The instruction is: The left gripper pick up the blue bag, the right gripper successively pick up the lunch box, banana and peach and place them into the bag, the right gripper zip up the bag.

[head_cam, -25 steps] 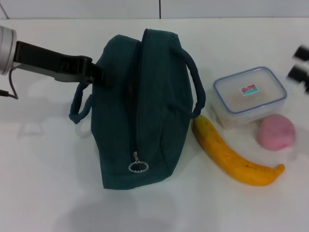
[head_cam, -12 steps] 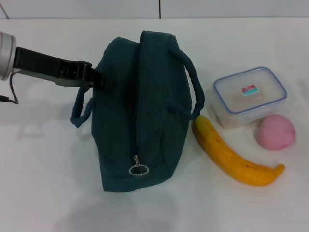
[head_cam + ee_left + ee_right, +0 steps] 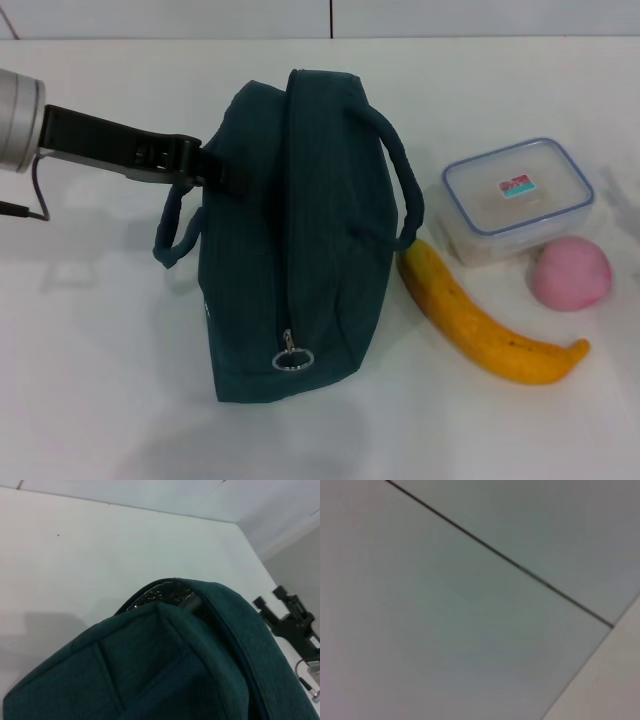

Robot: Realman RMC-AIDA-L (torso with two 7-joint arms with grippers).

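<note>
The blue bag point(image 3: 300, 230) stands upright on the white table, with its zipper pull point(image 3: 291, 356) at the near end. My left gripper point(image 3: 222, 170) is shut on the bag's left edge, near the far end. Up close in the left wrist view, the bag point(image 3: 175, 665) shows a sliver of silvery lining at its open end. To the bag's right lie the lunch box point(image 3: 517, 195), the banana point(image 3: 480, 320) and the pink peach point(image 3: 570, 273). My right gripper point(image 3: 267, 596) appears only in the left wrist view, far off, with its fingers apart and nothing between them.
One bag handle point(image 3: 400, 170) arches toward the lunch box, and the other point(image 3: 175, 230) hangs below my left gripper. The banana's far end almost touches the bag. The table's back edge meets a wall point(image 3: 330, 15).
My left gripper has barely moved. The right gripper, at the head view's right edge a second ago, has left that view.
</note>
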